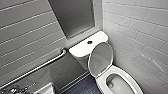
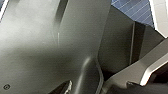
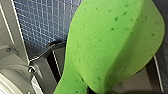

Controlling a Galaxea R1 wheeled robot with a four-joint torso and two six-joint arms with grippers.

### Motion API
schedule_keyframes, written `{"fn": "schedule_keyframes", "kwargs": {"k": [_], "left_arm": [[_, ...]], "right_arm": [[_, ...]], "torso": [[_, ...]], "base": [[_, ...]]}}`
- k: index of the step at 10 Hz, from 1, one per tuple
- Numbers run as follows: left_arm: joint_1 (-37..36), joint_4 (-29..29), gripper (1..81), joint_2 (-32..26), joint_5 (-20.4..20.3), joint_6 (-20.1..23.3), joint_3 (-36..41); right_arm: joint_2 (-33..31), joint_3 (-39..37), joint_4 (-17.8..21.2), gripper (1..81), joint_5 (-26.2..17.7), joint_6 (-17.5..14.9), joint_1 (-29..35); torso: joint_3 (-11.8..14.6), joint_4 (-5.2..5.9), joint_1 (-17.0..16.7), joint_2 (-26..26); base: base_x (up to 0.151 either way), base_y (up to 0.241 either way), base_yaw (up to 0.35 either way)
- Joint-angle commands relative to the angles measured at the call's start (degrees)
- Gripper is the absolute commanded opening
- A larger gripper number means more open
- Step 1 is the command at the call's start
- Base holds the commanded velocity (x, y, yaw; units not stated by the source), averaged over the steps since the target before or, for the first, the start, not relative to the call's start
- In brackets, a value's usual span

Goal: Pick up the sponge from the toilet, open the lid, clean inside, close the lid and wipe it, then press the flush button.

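Observation:
The bright green sponge [image 3: 110,45] looms close in the right wrist view, bent and pinched at its near end, with my right gripper shut on it above the blue tiled floor [image 3: 42,22]. In the head view the white lid [image 1: 100,59] stands raised, leaning back against the tank. Below it the seat and the open bowl [image 1: 117,83] show at the lower right. The dark round flush button [image 1: 89,42] sits in the middle of the flat white tank top [image 1: 80,48]. The left wrist view looks along dark parts of the robot, and nothing sits in my left gripper.
A metal grab bar [image 1: 37,68] slants along the grey tiled wall left of the toilet. White tiled wall [image 1: 140,30] stands close on the toilet's right. A white fixture [image 1: 46,88] sits at the lower left. Dark blue floor [image 1: 82,87] lies beside the bowl.

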Motion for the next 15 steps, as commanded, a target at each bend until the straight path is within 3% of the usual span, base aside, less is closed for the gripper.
{"fn": "schedule_keyframes", "kwargs": {"k": [1,5,6,9,11,15], "left_arm": [[-7.8,-0.5,81.1,-6.6,11.3,-0.3,11.4],[-21.1,-7.5,81.1,-13.5,15.8,-1.4,22.1],[-25.0,-10.3,81.1,-15.1,17.2,-1.4,24.0],[-34.5,-21.4,81.1,-17.0,18.1,-1.3,25.5],[-39.2,-28.4,81.1,-17.0,16.9,-1.4,24.8],[-46.3,-45.5,81.1,-17.3,9.4,-1.4,23.6]], "right_arm": [[6.1,-9.0,-7.6,1.0,-1.6,-1.6,-3.0],[13.0,-17.6,-12.6,1.0,3.0,-1.7,-7.4],[14.1,-19.2,-13.8,1.0,5.1,-1.7,-8.5],[20.2,-27.8,-15.8,1.0,5.6,-1.7,-10.6],[23.7,-33.4,-15.7,1.0,6.7,-1.7,-11.6],[27.1,-40.4,-15.4,1.0,11.1,-1.5,-13.2]], "torso": [[0.0,0.0,0.0,0.0],[0.0,0.0,0.0,0.0],[0.0,0.0,0.0,0.0],[0.0,0.0,0.0,0.0],[0.0,0.0,0.0,0.0],[0.0,0.0,0.0,0.0]], "base": [[0.0,0.0,0.0],[0.0,0.0,0.0],[0.0,0.0,0.0],[0.0,0.0,0.0],[0.0,0.0,0.0],[0.0,0.0,0.0]]}}
